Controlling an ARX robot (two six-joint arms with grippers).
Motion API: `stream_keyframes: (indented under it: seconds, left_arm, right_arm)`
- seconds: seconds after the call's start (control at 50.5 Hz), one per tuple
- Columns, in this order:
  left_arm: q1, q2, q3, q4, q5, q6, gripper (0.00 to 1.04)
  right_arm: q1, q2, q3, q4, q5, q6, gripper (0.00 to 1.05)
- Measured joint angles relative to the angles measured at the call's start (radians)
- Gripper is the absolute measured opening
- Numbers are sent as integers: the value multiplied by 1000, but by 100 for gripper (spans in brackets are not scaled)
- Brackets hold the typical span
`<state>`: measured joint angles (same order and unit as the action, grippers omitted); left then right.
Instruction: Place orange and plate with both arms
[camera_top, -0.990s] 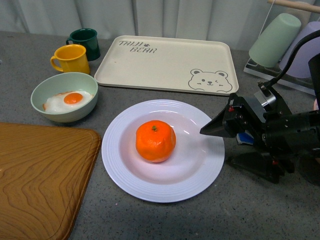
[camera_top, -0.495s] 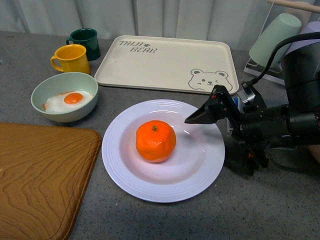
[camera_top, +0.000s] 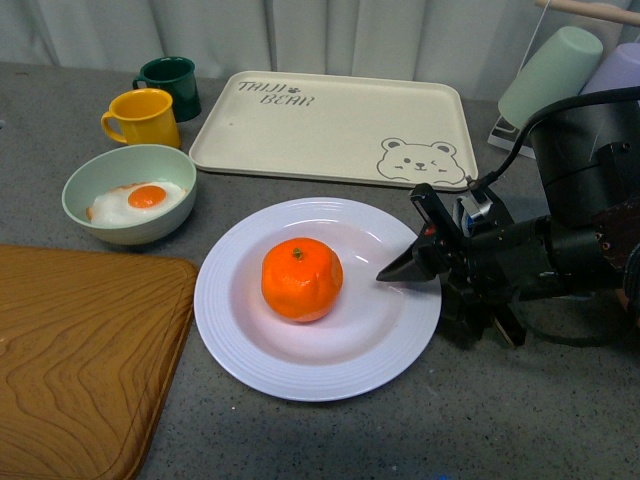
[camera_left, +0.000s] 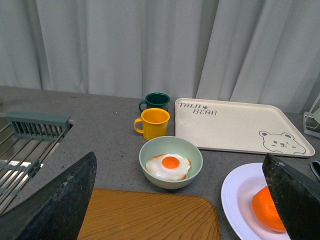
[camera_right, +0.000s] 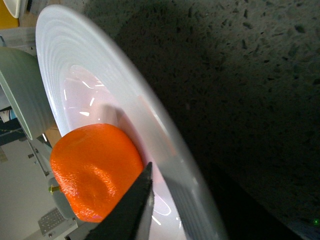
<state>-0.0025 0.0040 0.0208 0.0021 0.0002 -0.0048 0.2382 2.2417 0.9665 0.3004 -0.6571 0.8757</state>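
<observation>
Bare tabletop (camera_top: 330, 440) runs along the near edge in front of the plate (camera_top: 240, 340), open as far as the near right corner. A wooden board (camera_top: 80, 350) fills the near left corner. The right claw (camera_top: 415, 295) blocks the plate's right rim. A bowl (camera_top: 130, 232) and a tray (camera_top: 330, 120) close off the plate's far side.

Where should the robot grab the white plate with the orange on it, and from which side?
Probably take the plate by its wide ridged rim at the right edge, coming in low from the right, near the right gripper. It lies flat with the orange in its well, so only the rim can be pinched.
</observation>
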Motion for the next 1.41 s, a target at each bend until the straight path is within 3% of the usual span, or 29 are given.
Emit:
stream_keyframes:
  seconds: [0.099, 0.238, 0.634, 0.95, 1.406]
  left_arm:
    - [0, 0, 0, 0, 0, 0, 98]
    - [0, 0, 0, 0, 0, 0, 98]
    - [0, 0, 0, 0, 0, 0, 98]
    - [0, 0, 0, 0, 0, 0, 98]
    - [0, 0, 0, 0, 0, 0, 98]
  right_arm:
    - [0, 3, 0, -4, -8, -8, 14]
    - [-2, -6, 5, 18, -18, -21, 4]
    - [-20, -23, -61, 237, 36, -62, 4]
    - [-36, -46, 3, 232, 46, -93, 4]
    - [-56, 74, 334, 69, 58, -48, 4]
